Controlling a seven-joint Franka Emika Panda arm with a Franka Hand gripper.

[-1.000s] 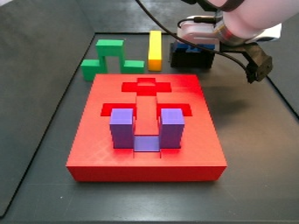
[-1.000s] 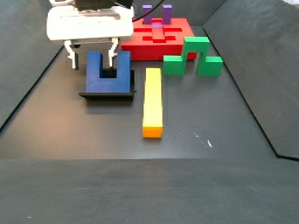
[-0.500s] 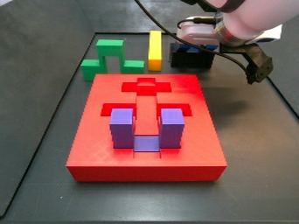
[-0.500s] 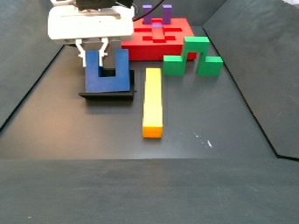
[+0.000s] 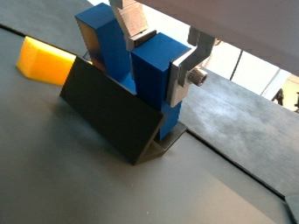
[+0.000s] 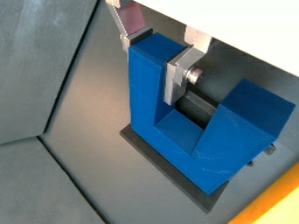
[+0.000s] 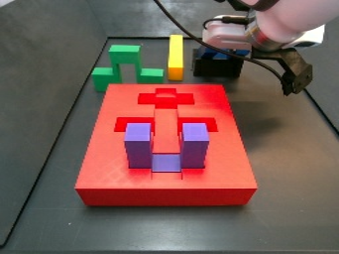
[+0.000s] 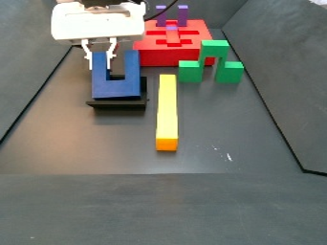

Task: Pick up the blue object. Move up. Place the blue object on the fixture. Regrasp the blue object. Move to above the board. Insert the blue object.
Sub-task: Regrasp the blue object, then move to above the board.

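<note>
The blue object [image 8: 118, 81] is held prongs-up at the black fixture [image 8: 118, 101], left of the red board [image 8: 163, 59]. My gripper [image 8: 99, 59] reaches down to it at a slant, shut on the prong farther from the board. In both wrist views the silver fingers [image 5: 184, 77] press the two sides of that prong [image 6: 149, 83], and the other prong [image 6: 247, 114] stands free. The gripper [image 5: 160, 57] holds the prong near its top. In a side view the blue object [image 7: 215, 63] sits behind the board [image 7: 106, 179], partly hidden by my gripper [image 7: 225, 48].
A purple U-shaped block [image 7: 162, 147] sits in a recess of the board. A yellow bar [image 8: 166, 110] lies right beside the fixture, and green blocks [image 8: 211, 62] stand near the board. Dark walls close in the floor on both sides.
The fingers have closed in from a wide straddle onto one prong of the blue object. The block has risen slightly; the fixture has not moved.
</note>
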